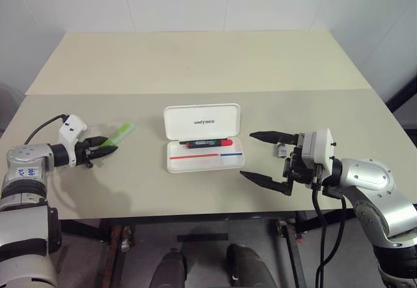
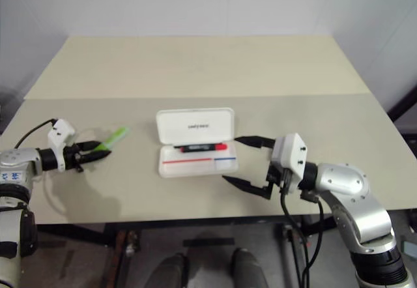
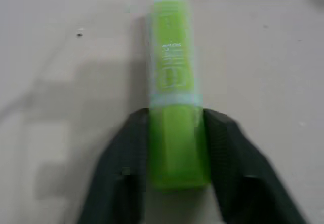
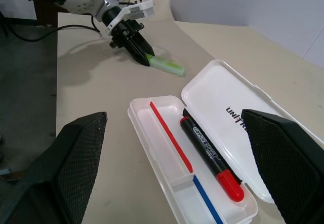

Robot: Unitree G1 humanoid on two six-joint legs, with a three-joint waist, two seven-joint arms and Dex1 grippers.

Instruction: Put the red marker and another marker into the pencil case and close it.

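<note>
Gripping the green marker (image 3: 176, 127) at mid-left of the frame, left end effector (image 1: 104, 148) clenched on it.

Left wrist view: both black fingers (image 3: 230, 148) press the flanks of the green marker's darker end; its paler, printed half sticks out past the fingertips and lies on the bench (image 1: 195, 60). Pencil case (image 1: 203, 138) sits open at frame centre, lid (image 1: 202, 121) laid back flat toward the far side, logo text showing. Red marker (image 1: 207, 143) lies inside the tray along its rear wall, red end toward the right of the frame; thin red-and-blue stripe runs in front of it. Right end effector (image 1: 262, 157) hangs just right of the case, fingers spread wide and level, pointing at the case, grasping nothing. Green marker is well apart from the case, to its left.
</note>
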